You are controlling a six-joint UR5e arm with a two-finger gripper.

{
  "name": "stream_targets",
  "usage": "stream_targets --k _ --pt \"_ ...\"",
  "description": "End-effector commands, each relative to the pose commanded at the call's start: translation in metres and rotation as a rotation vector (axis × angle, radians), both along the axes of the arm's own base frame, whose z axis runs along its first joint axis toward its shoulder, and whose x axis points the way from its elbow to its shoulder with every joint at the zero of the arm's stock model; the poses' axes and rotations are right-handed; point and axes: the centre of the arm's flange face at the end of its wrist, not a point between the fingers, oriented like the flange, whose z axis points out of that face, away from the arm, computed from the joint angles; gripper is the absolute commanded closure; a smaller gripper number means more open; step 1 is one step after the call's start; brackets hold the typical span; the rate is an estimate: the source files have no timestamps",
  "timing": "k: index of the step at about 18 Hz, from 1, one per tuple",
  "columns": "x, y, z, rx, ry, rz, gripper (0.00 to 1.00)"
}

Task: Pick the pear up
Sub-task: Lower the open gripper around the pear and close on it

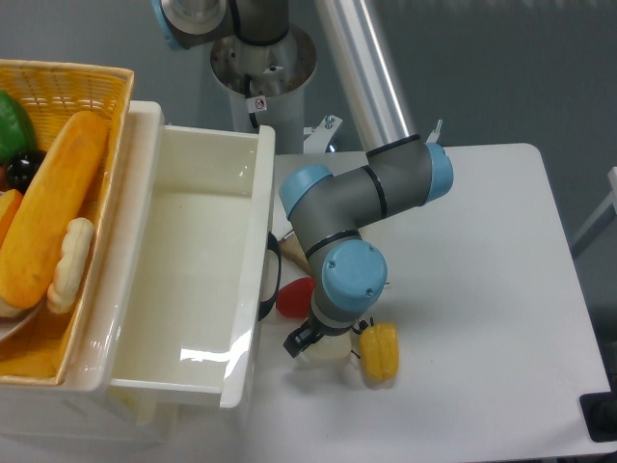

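One tool (pixel 323 340) sits over the pear (pixel 328 348); its grip cannot be judged.

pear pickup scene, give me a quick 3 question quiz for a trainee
1. True or false: the pear lies inside the white bin.
2. Which fruit lies right of the pear? A) yellow bell pepper B) red pepper C) the bread in the basket
3. Fill in: the gripper sits directly over the ____.

Key:
1. False; it lies on the table, beside the bin.
2. A
3. pear; the wrist hides the fingers, so open or shut cannot be told.
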Motion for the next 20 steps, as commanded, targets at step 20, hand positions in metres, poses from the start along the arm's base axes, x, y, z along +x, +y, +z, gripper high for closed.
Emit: stream_targets --k 20 --pt "-0.0035 0.0002 -0.0030 -0.020 0.014 0.022 0.27"
